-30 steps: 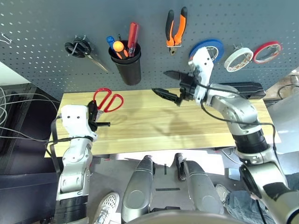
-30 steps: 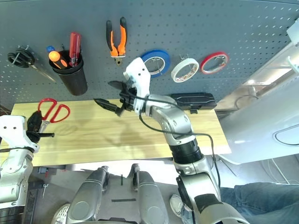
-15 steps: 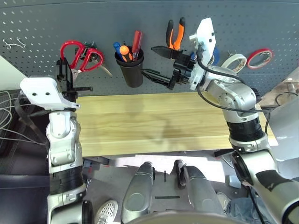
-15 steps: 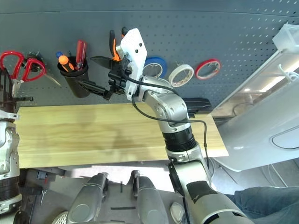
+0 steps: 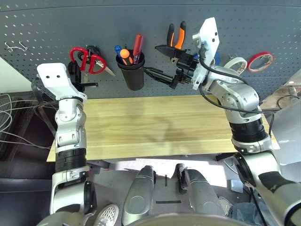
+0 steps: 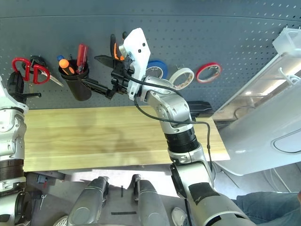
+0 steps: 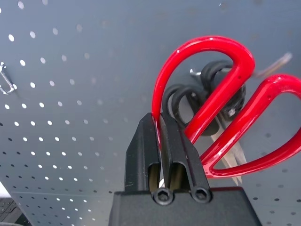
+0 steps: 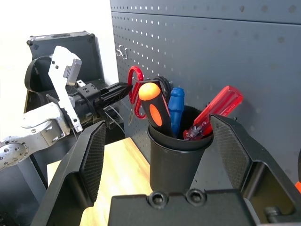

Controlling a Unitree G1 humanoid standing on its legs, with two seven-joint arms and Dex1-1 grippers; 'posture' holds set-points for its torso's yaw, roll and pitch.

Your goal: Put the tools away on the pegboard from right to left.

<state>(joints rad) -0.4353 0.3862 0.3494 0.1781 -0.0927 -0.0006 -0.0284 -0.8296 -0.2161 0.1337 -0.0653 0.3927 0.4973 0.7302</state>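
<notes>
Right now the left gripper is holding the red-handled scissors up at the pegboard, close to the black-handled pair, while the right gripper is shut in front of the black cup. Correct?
One thing is off: the right gripper is open. The right wrist view shows its fingers spread wide to either side of the black cup. The rest holds: the left gripper holds the red-handled scissors at the pegboard, close to the black-handled pair.
</notes>
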